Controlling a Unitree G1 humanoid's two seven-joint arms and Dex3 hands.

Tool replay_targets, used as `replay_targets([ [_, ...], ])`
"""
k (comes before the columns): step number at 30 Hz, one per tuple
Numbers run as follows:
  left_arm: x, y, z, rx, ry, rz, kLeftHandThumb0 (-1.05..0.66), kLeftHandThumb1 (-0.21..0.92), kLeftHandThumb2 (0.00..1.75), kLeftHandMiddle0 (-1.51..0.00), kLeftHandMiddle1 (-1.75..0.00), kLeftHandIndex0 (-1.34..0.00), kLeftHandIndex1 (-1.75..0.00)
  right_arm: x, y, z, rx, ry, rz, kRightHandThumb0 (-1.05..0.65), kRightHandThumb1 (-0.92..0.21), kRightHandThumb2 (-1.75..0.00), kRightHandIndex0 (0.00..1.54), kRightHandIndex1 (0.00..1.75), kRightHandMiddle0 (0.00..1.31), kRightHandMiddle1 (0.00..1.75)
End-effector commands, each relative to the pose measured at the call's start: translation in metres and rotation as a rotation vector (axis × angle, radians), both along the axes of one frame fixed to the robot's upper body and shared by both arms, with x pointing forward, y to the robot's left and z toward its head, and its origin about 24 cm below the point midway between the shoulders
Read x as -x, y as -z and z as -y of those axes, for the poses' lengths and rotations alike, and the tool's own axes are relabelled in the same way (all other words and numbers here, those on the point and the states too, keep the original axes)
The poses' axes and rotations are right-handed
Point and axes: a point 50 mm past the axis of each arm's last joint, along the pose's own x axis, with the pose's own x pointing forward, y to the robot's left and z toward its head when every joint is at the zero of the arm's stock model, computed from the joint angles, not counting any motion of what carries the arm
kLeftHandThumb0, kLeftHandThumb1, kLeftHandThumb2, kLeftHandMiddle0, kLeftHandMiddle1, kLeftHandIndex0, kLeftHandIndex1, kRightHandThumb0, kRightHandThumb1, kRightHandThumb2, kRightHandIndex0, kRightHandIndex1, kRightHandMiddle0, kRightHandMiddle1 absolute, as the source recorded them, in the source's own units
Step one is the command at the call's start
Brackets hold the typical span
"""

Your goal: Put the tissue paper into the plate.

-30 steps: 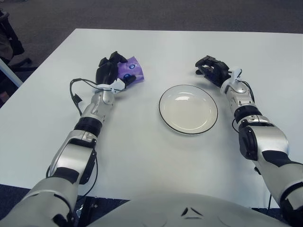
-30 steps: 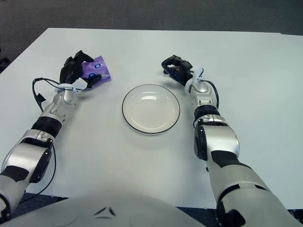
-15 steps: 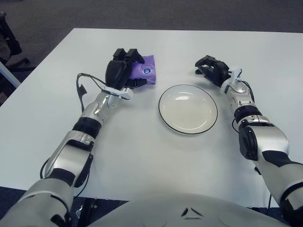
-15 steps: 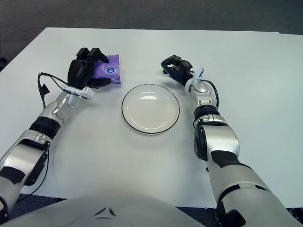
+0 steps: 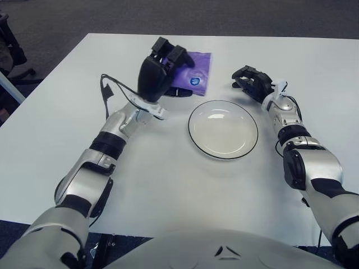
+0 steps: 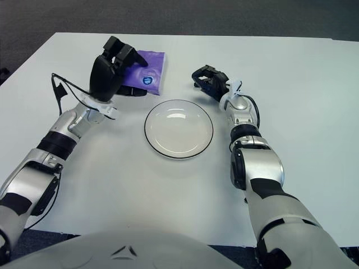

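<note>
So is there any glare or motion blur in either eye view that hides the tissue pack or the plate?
Left eye view: the plate shows a soft pale sheen near its far rim, outline fully readable; the tissue pack in the left hand is sharp, partly covered by fingers, not blur. Right eye view: same faint sheen, right hand crisp beside the plate.

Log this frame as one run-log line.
left hand: shut on tissue pack, up-left of plate | plate: holds nothing | right hand: idle, upper right of plate | step: pack not yet in plate
</note>
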Motion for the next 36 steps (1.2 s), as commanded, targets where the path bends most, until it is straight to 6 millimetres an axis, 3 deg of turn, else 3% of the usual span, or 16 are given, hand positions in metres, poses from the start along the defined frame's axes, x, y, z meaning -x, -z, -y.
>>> replay_targets([
  [1,0.007,-0.013,0.011,-0.011,0.024,0.061,0.18,0.49,0.95,-0.82,-1.75,-0.63,-1.75,0.013,0.029,0.014,0.004,0.059,-0.118,-0.01,-0.92,-0.23,0.59,1.35,0.38,1.36],
  [8,0.018,-0.016,0.022,-0.080,0.135,0.111,0.16,0.56,0.81,-0.88,-1.75,-0.65,-1.75,0.014,0.030,0.018,0.005,0.083,-0.114,-0.01,-0.92,-0.24,0.58,1.37,0.37,1.36],
  [14,0.030,-0.009,0.038,-0.126,0.273,0.044,0.16,0.57,0.78,-0.90,-1.75,-0.66,-1.75,0.015,0.031,0.020,0.004,0.087,-0.114,-0.01,-0.92,-0.26,0.56,1.40,0.35,1.36],
  [24,0.037,0.004,0.061,-0.131,0.559,-0.381,0.15,0.60,0.78,-0.91,-1.75,-0.67,-1.75,0.016,0.033,0.021,0.011,0.088,-0.121,-0.01,-0.92,-0.26,0.56,1.41,0.35,1.36],
  [31,0.040,0.010,0.066,-0.247,0.523,-0.376,0.13,0.64,0.71,-0.84,-1.75,-0.64,-1.75,0.017,0.034,0.021,0.023,0.101,-0.121,-0.01,-0.92,-0.26,0.55,1.41,0.36,1.36],
  [36,0.036,0.014,0.063,-0.302,0.458,-0.337,0.08,0.76,0.47,-0.77,-1.75,-0.62,-1.75,0.016,0.034,0.021,0.047,0.108,-0.119,-0.01,-0.92,-0.26,0.55,1.41,0.37,1.35],
])
